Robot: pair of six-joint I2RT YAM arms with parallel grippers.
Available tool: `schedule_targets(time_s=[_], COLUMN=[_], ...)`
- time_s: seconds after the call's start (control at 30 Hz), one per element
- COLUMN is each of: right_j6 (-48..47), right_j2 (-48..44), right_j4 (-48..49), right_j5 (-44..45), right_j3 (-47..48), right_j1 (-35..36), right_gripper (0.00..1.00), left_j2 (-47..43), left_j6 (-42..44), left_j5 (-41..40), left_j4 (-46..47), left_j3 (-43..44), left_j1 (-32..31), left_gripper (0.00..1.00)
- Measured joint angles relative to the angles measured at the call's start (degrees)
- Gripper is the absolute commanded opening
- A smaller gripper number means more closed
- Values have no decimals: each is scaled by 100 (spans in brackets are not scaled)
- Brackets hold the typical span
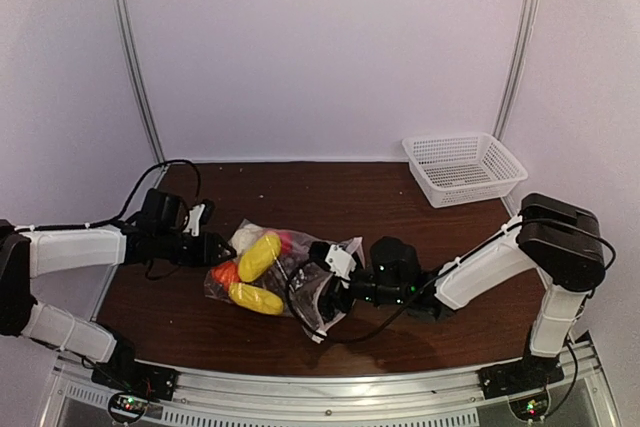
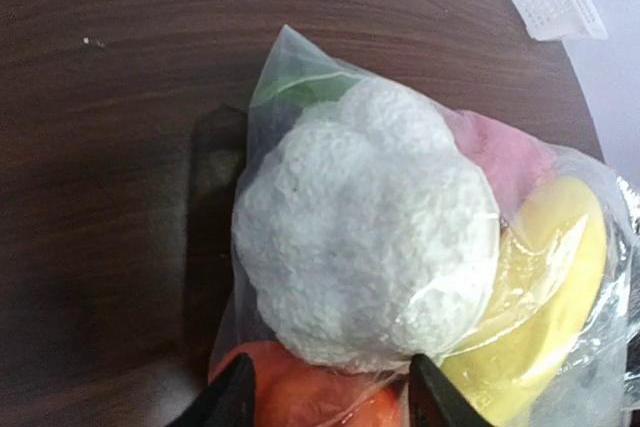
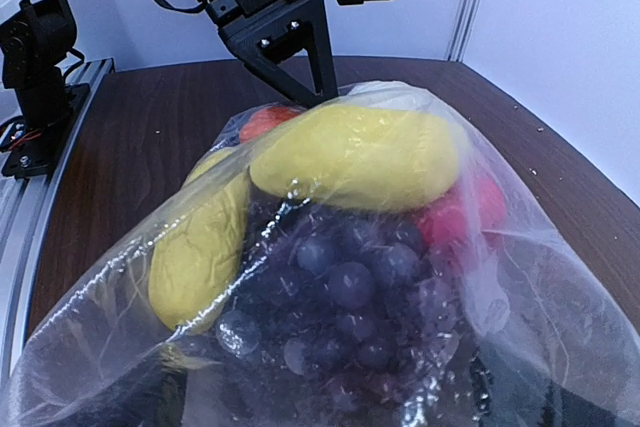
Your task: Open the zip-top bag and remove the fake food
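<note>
Step in hand: opening, not yet done. The zip-top bag (image 1: pixel 285 277) lies mid-tabletop (image 1: pixel 400 207), a bit left of centre and nearer the near edge, w/ all the fake food (image 1: pixel 259 255) inside: yellow pcs, an orange one, a red/pink one, a knobbly white piece (image 2: pixel 365 227) at the L end and the grape cluster (image 3: pixel 350 287) at the R end. Nothing is out yet. The white basket (image 1: pixel 465 169) sits well apart at the far R corner. The L gripper (image 1: pixel 207 247) is at the bag's L end. Its jaws stand partly apart, fingertips (image 2: pixel 235 397) either side of the plastic over the orange and white pcs, prob just touching it, but no pinch visible. The R gripper (image 1: pixel 325 272) is at the opposite end, where I judge the mouth to be. The plastic drapes right over its wrist cam, so the fingers are mostly hidden. Dim dark shapes at both lower sides suggest the jaws are wide, w/ nothing clamped that I can see. The zip strip can't be picked out clearly. Next move, in my judgement: R needs to keep the mouth spread with its open fingers inside it, while L pins or holds the far end so the bag doesn't slide. Risk: slippery film.
</note>
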Motion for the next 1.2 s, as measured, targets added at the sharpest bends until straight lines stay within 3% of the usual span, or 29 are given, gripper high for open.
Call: schedule_targets(time_s=[0.2, 0.67, 0.8, 1.03, 1.2], right_j6=[129, 46, -201, -527, -435], right_j2=[2, 186, 199, 212, 365], right_j4=[-9, 911, 1123, 828, 761], right_j5=[-374, -361, -299, -393, -304], right_j3=[-11, -302, -492, -514, -505], right_j1=[-190, -236, -260, -260, -260], right_gripper=[100, 100, 99, 90, 91], left_j2=[219, -1073, -951, -798, -621], left_j6=[44, 358, 474, 446, 378], left_j5=[356, 404, 404, 236, 337], left_j4=[424, -57, -168, -402, -168], left_j3=[-13, 494, 605, 603, 577], left_j1=[-2, -935, -935, -935, -935], left_gripper=[1, 0, 0, 0, 0])
